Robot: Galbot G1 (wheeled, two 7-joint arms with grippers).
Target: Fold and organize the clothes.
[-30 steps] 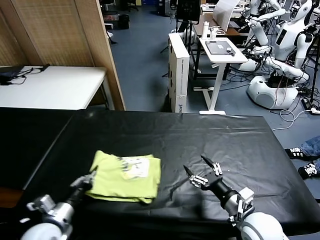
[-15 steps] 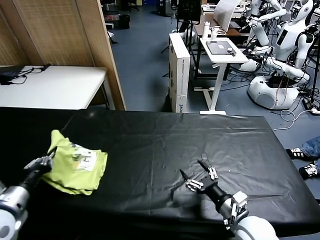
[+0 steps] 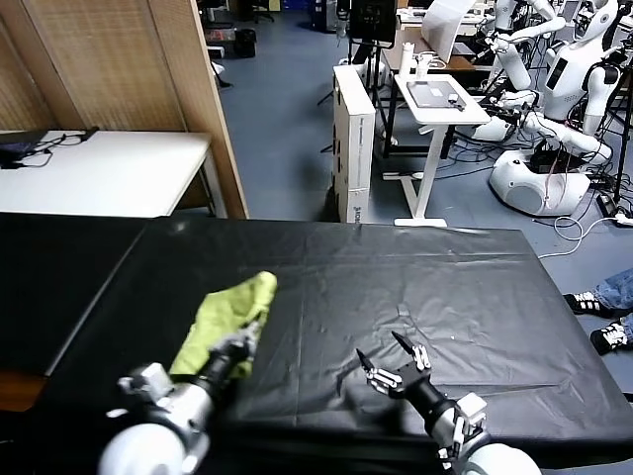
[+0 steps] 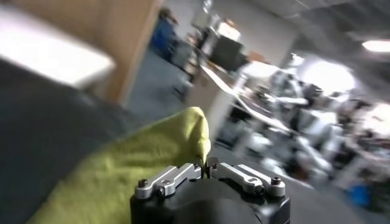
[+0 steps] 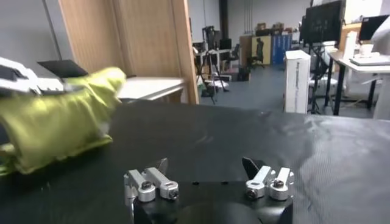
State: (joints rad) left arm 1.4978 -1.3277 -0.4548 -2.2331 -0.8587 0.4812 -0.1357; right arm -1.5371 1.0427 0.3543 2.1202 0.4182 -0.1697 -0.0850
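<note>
The left gripper (image 3: 240, 346), in the lower left of the head view, is pinched tight on the lime T-shirt (image 3: 229, 313). In the left wrist view its fingers (image 4: 183, 173) meet on the fabric's edge with no gap between them. The T-shirt is left of centre, seen against the black counter (image 3: 396, 267), bunched into a narrow bundle that runs from the gripper up toward the middle of the frame. Its far end looks raised, though whether the bundle touches the counter is hard to tell. Holding it by one edge probably lets the arm unfold it and spread it out on the counter.

The right gripper (image 3: 394, 366), low and right of centre, waits with its fingers spread wide and empty, well apart from the T-shirt, likely to keep the left arm's path free.
</note>
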